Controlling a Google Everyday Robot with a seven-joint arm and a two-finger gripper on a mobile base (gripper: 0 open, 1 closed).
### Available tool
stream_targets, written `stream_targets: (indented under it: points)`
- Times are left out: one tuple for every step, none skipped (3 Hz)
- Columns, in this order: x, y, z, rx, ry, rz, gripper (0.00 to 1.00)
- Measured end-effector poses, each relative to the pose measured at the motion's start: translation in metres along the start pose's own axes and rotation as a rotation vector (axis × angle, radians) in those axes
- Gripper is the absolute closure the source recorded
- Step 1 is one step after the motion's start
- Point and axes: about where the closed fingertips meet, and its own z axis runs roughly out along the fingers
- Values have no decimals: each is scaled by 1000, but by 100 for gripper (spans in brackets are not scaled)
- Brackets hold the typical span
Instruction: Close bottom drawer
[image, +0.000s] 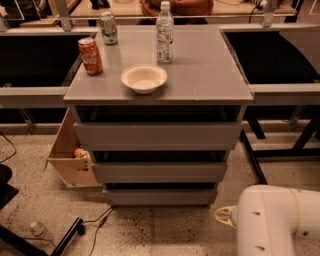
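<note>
The grey cabinet (210, 80) stands in the middle of the camera view with three drawers. The bottom drawer (160, 196) is the lowest; only its flat grey front shows, with a dark gap above it. It sits about in line with the two drawer fronts above, and its floor and side walls do not show. My white arm housing (277, 222) fills the bottom right corner, on the floor side in front of the cabinet's right half. My gripper is partly in view, its shut fingers poking out left of that housing.
On the cabinet top stand a red can (90, 56), a green can (108, 28), a water bottle (164, 32) and a white bowl (144, 78). An open cardboard box (67, 157) leans at the cabinet's left. A plastic bottle (40, 231) and cables lie on the floor at left.
</note>
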Motion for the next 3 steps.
stream_targets:
  points:
    - [-28,10,-96,88,-28,3,100]
    - [-74,20,-189,217,-102,76,100]
    - [-119,12,-256,363,-151,110,81]
